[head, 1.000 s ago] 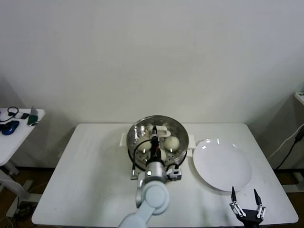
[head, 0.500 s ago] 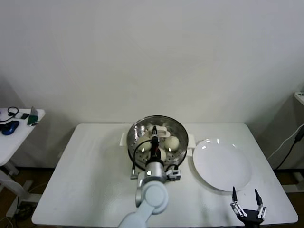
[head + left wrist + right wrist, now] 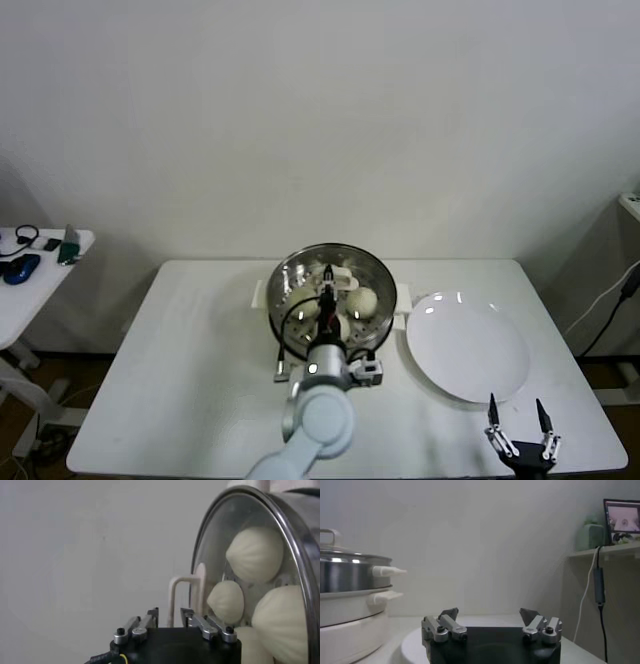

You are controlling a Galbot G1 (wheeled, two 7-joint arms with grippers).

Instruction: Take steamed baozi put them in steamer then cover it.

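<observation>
The steamer [image 3: 345, 257] stands at the table's far middle, with cream-white baozi [image 3: 362, 300] inside; it also shows in the right wrist view [image 3: 345, 575]. In the left wrist view a glass lid [image 3: 210, 535] with a steel rim covers it, and several baozi [image 3: 255, 554] show through the glass. My left gripper [image 3: 326, 275] hovers over the lid. Its fingers [image 3: 150, 617] stand a narrow gap apart at the lid's white loop handle [image 3: 186, 581], with a gap showing on one side. My right gripper [image 3: 518, 410] is open and empty near the table's front right edge.
A flat white plate [image 3: 467, 350] lies right of the steamer, between it and my right gripper; its rim shows in the right wrist view [image 3: 415, 640]. A small side table [image 3: 40, 260] with small items stands far left.
My left arm's elbow has sunk slightly toward the table's front; its gripper stays over the lid. The right arm has not moved.
</observation>
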